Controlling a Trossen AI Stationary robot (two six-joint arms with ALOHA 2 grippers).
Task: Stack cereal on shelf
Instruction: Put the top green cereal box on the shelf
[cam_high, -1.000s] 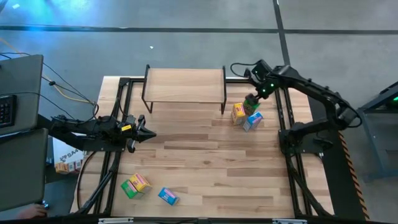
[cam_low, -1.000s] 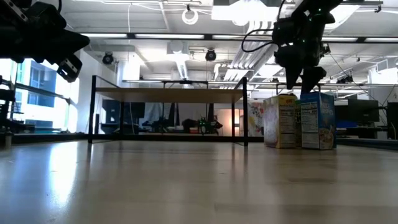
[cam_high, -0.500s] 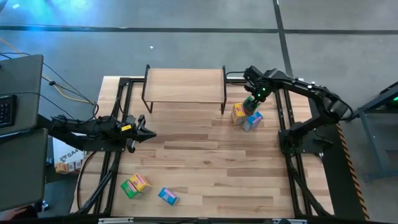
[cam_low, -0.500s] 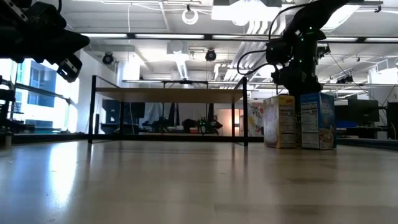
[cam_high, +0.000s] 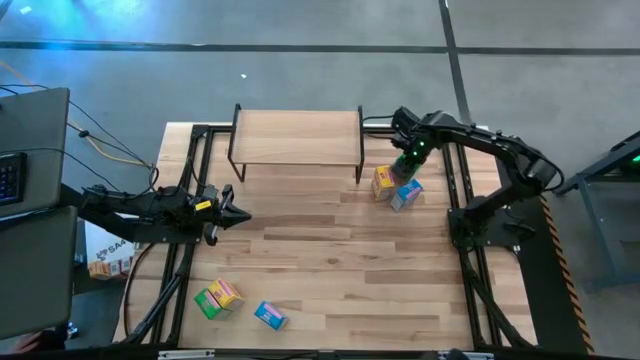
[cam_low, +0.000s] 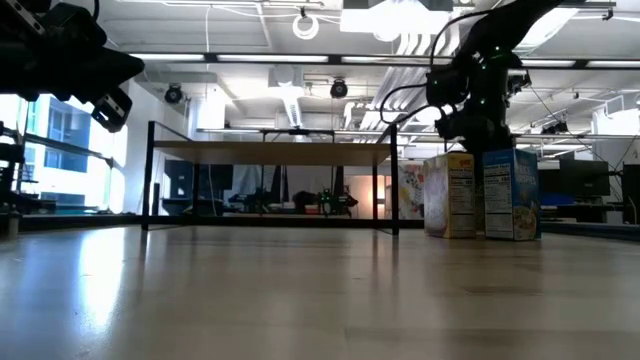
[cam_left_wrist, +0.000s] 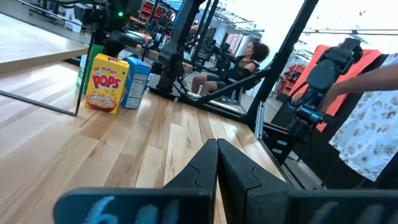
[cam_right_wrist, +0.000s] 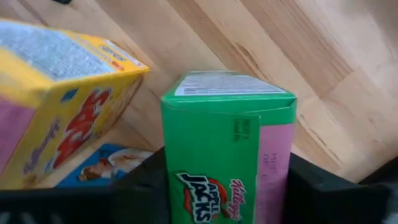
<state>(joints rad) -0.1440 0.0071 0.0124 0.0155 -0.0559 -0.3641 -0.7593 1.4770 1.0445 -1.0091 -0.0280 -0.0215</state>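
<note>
We see the right gripper (cam_right_wrist: 227, 186) clamped on a glossy green rectangular cardboard cereal box (cam_right_wrist: 227, 149) – yellow and blue boxes just beside it, shelf near – while the left gripper (cam_high: 228, 211) waits closed.

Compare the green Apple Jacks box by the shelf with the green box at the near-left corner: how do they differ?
The green Apple Jacks box stands upright between the right gripper fingers, beside the shelf; the near-left green box lies free on the table, no gripper near. The first sits behind a Corn Pops box and a blue box; the second touches a yellow box, its blue box apart. Both are small green cereal boxes, off the shelf.
</note>
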